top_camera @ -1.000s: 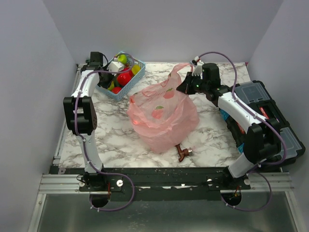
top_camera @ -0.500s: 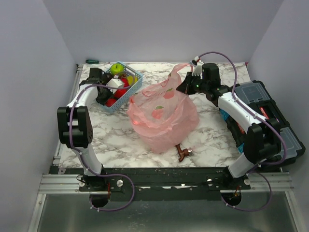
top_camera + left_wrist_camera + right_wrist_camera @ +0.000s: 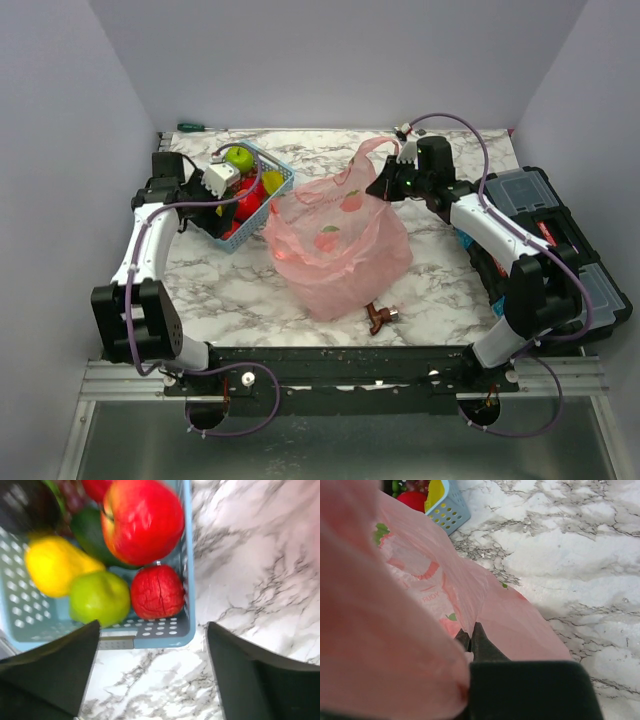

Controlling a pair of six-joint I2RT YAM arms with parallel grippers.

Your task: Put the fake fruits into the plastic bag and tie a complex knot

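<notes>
A marble-patterned table [image 3: 440, 290] sits between pale walls. The pink plastic bag [image 3: 340, 250] slumps at its middle. The right gripper [image 3: 470, 635] has its fingers pinched together on the bag's far right edge, holding it up. The left gripper [image 3: 152, 630] hovers over the blue basket [image 3: 187, 580], fingers apart. The fruits [image 3: 142, 520] lie in that basket, just left of the bag.
</notes>
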